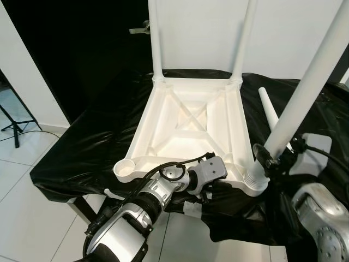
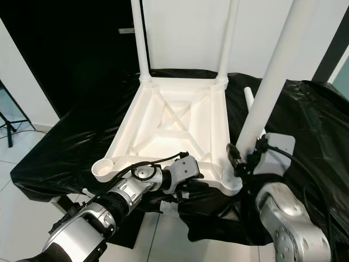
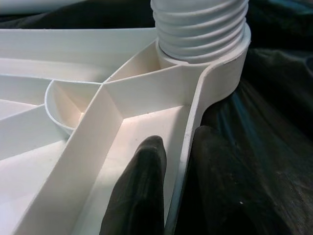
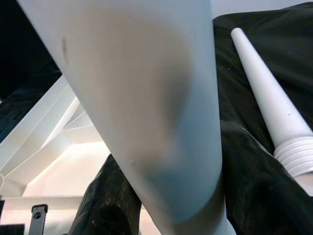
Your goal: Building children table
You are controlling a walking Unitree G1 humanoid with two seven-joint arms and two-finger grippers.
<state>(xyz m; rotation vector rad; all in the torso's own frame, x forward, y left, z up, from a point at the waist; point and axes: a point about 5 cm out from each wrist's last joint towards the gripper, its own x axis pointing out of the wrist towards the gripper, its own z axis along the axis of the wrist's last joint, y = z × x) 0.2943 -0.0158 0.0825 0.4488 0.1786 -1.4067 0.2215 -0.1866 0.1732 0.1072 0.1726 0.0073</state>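
The white plastic tabletop [image 1: 188, 123] lies upside down on a black cover. Two white legs [image 1: 155, 38] [image 1: 244, 38] stand upright in its far corners. A third leg [image 1: 305, 87] leans out of the near right corner socket, its threaded end [image 1: 256, 180] at the socket. My right gripper [image 4: 181, 196] is shut on this leg just above the thread. My left gripper [image 3: 178, 196] is shut on the tabletop's near rim, one finger [image 3: 139, 191] inside and one outside. The near left socket [image 1: 126, 166] holds nothing. A loose leg [image 1: 268, 109] lies on the cover to the right.
The black cover [image 1: 92, 147] drapes over a low support and hangs past its edges. Pale tiled floor [image 1: 32, 218] lies to the left and in front. A dark door with a handle [image 1: 140, 28] is behind, and a tripod foot [image 1: 13, 125] stands at far left.
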